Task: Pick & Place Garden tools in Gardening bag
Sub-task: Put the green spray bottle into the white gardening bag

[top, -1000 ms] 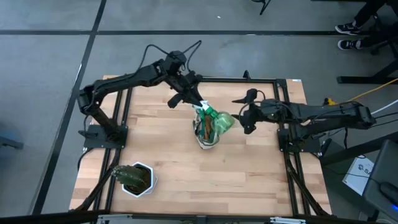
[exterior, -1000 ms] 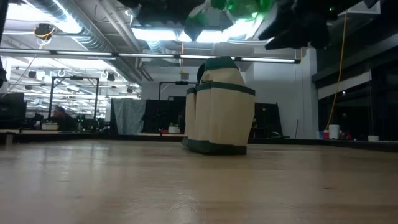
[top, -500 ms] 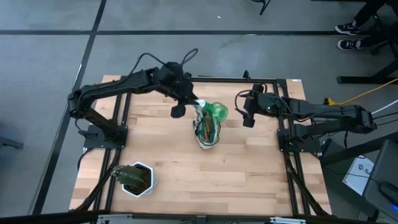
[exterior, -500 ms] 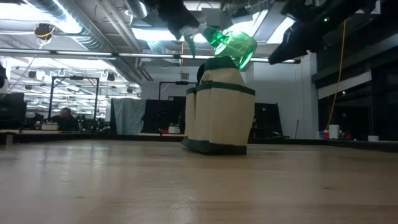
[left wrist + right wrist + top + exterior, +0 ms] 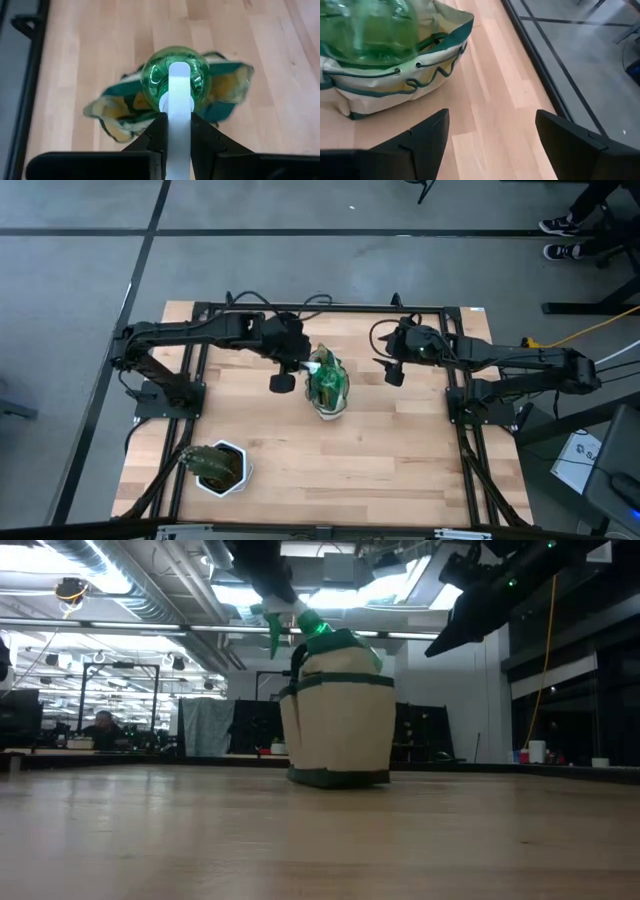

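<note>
High view: your left claw (image 5: 303, 366) is pinching the spray bottle (image 5: 328, 381) over the gardening bag (image 5: 331, 406), mid-worktop (image 5: 400, 450) toward the far edge.
Low view: bottle is sitting in the bag's mouth.
Right wrist view: your right claw (image 5: 490, 135) is hanging spread beside the bag.

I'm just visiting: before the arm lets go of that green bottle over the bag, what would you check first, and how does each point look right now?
1. Left tool clamped on the spray bottle by its white head: ok.
2. Bottle over the gardening bag mouth: ok, its body sits in the opening.
3. Bag standing upright on the table: ok.
4. Right tool open and clear, beside the bag, not touching: ok.
5. Room inside the bag for the bottle to sink in fully: cannot tell.
6. Potted plant well away: ok.
</note>
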`<control>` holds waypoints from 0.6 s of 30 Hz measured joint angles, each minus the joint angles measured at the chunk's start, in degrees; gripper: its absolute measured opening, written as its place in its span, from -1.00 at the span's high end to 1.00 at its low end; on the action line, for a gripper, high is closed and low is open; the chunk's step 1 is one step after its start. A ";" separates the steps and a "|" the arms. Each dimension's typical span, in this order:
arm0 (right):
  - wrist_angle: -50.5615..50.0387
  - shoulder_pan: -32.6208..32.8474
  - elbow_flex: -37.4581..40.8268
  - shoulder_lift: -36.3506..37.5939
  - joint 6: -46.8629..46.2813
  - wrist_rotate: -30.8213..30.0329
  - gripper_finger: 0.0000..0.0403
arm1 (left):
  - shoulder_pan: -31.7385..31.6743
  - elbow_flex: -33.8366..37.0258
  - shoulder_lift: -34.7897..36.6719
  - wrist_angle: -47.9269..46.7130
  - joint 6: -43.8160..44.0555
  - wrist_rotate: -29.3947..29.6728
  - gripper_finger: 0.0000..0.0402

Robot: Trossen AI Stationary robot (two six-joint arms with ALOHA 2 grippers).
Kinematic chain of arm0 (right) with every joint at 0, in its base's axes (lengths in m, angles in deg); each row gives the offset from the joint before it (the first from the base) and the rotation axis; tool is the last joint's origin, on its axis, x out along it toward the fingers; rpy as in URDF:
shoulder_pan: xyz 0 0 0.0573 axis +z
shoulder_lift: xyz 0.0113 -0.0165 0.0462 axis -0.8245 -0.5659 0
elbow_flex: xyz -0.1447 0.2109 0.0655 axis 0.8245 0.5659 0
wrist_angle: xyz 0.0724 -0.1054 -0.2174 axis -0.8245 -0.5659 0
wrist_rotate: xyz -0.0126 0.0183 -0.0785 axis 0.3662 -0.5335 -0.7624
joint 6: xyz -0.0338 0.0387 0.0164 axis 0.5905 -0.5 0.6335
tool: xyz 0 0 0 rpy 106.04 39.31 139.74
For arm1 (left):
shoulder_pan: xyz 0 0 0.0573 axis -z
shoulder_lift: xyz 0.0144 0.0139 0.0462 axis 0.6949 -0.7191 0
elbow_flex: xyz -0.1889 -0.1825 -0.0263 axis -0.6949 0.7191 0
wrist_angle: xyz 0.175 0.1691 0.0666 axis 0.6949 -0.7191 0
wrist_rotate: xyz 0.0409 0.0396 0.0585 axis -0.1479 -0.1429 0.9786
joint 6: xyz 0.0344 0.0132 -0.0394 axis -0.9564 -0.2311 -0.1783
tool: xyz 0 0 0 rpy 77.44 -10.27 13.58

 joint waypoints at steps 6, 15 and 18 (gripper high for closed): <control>1.32 0.02 0.02 -1.03 0.00 2.03 -0.49 | 1.52 -4.24 0.16 -7.71 1.98 2.90 0.79; 2.26 0.02 0.01 -1.03 0.02 3.43 -0.49 | 2.90 -4.38 -4.20 -12.27 2.93 4.01 0.79; 2.28 0.02 0.02 -1.03 0.02 3.43 -0.49 | 2.94 -4.54 -6.63 -12.64 1.24 4.40 0.79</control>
